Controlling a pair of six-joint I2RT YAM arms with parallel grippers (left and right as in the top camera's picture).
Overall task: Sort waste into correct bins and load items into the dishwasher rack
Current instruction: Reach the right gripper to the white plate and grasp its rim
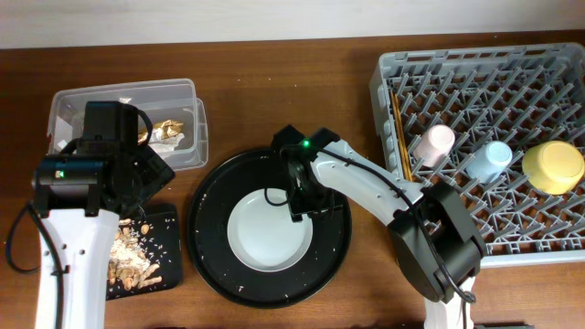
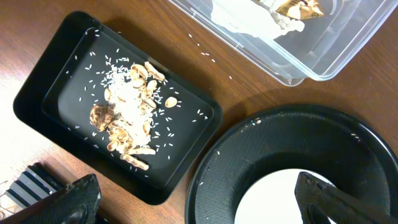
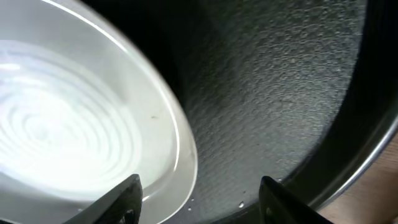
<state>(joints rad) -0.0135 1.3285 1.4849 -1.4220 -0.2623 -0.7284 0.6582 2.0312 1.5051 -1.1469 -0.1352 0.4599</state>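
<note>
Found white round plate point(image 1: 270, 233) lying flat, face up, in the well of the large round black tray point(image 1: 208, 206), toward that tray's near-right side. Recorded no long axis for it, being round; rim level, open face upward.

Noted right gripper point(image 3: 202, 200) lowered inside the tray at its far-right part, jaws parted and straddling the plate's rim, with one finger over the plate's face and the other over bare tray floor. Saw no contact at either pad and nothing pinched. Judged that placement deliberate, given no hold on a flat plate other than its edge.

Observed left gripper point(image 2: 199, 202) hovering left of the tray, spread to the full and empty. Judged it parked clear of the working arm.

Found food scraps point(image 2: 127, 112) with rice in the shallow black rectangular tray point(image 2: 37, 93), just left of the round tray. Found foil wrapper point(image 1: 169, 128) and tissue point(image 2: 249, 15) inside the clear tub point(image 1: 110, 96), beyond the round tray's far-left edge.

Located dishwasher rack point(image 1: 475, 68) right of the tray, apart from it, holding pink cup point(image 1: 437, 143), blue cup point(image 1: 489, 160) and yellow bowl point(image 1: 554, 166) among the pegs. Logged chopsticks point(image 1: 398, 123) along the rack wall nearest the tray, long axis running far to near. Could not tell which way the tips pointed.

Assessed the plate as one of several items outside the rack.
</note>
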